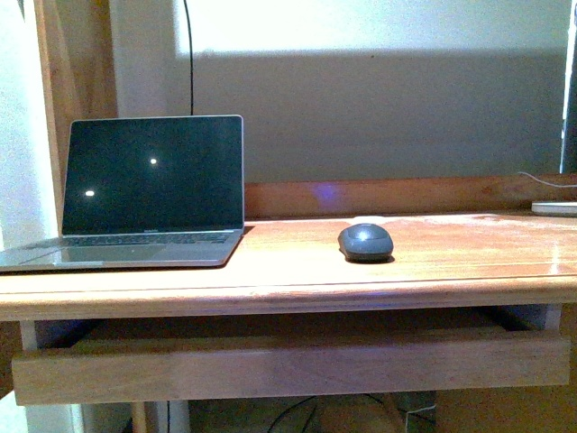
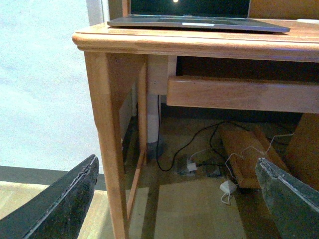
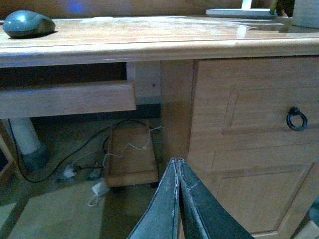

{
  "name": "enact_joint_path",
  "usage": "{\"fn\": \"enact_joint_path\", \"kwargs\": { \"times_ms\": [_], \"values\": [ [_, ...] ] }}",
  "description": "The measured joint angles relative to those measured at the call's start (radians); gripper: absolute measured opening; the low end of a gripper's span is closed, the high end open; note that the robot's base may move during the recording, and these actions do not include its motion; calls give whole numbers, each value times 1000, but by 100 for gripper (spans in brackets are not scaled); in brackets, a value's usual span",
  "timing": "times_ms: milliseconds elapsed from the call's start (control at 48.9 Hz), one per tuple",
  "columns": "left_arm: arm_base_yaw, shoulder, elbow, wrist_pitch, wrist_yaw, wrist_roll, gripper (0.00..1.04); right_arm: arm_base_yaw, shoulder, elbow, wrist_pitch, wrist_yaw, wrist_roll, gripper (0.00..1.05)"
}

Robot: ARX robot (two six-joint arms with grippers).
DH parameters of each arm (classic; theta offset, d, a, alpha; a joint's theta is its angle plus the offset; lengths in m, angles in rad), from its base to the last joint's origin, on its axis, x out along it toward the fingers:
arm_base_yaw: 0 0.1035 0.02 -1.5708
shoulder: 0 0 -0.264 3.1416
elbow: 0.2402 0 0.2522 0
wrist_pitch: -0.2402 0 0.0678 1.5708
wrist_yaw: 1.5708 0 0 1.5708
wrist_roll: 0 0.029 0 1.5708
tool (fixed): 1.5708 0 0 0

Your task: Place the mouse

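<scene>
Mouse (image 1: pixel 365 242) sat alone mid-desk (image 1: pixel 288 284), nearer front edge than back rail, well right of open laptop (image 1: pixel 144 194); probably awaiting pickup. Both arms hung low below desk edge: left gripper (image 2: pixel 174 199) spread wide, right gripper (image 3: pixel 178 199) pressed together, empty.

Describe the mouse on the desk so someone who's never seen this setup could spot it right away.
Start at the wooden desk and find the open laptop on its left side. To the laptop's right, alone on bare wood, lies the mouse: a small, dark grey, rounded oval, much smaller than the flat, angular laptop.
</scene>
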Motion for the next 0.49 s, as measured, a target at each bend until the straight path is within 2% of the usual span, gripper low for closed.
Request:
{"fn": "enact_joint_path", "kwargs": {
  "times_ms": [450,491],
  "values": [
    [0,0,0,0,0,0,97,-1,-42,-35,5,-2,0,3],
    [0,0,0,0,0,0,97,-1,-42,-35,5,-3,-2,8]
  ]
}}
